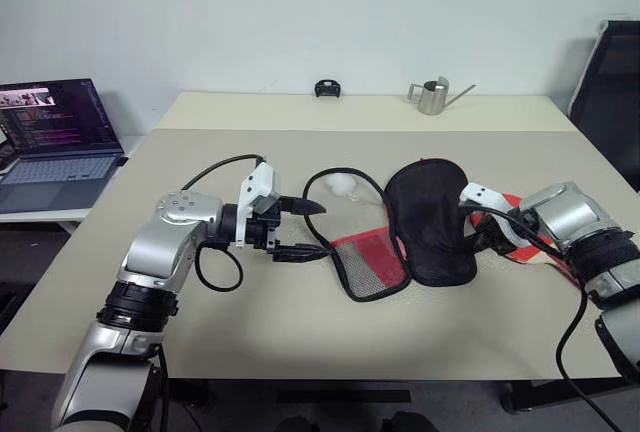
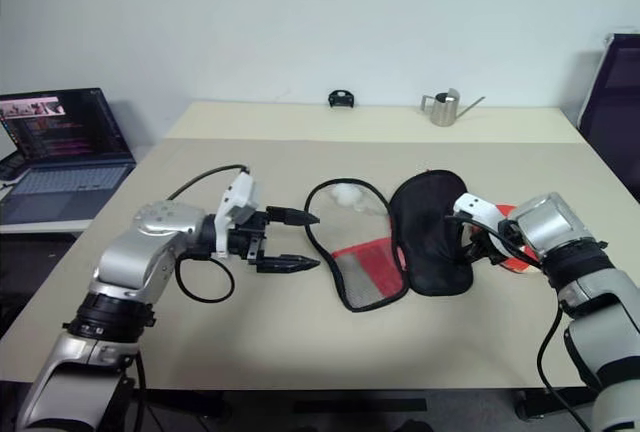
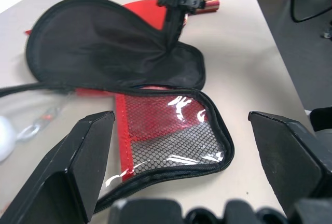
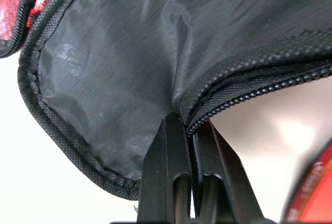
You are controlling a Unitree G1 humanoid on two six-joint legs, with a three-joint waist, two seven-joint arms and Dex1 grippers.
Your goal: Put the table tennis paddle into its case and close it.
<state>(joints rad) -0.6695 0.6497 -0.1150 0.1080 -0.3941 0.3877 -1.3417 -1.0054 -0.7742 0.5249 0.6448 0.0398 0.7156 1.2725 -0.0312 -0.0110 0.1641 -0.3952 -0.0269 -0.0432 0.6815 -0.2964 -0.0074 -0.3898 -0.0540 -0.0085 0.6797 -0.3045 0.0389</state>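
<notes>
While one case [image 1: 430, 222] lies open, one paddle [image 3: 150, 11] waits beside

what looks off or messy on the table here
The case lies unzipped and splayed open, its black half bunched where the shut right pincer pinches its edge. The paddle is outside, mostly hidden behind it. Nothing looks spilled or damaged.

Left arm: rounded silver metal shell segments joined by black ribbed collars, ending in a white angular camera housing at the wrist. A glossy black cable loops from the forearm to the wrist. Left pincer [image 1: 302, 227]: two tapered matte black fingers [image 3: 78, 162] on a black block. Right arm: matching silver shell over black ribbed cuffs, a white wrist bracket, and black cables trailing along the forearm. Right pincer [image 4: 188, 130]: two slim black blades.
</notes>
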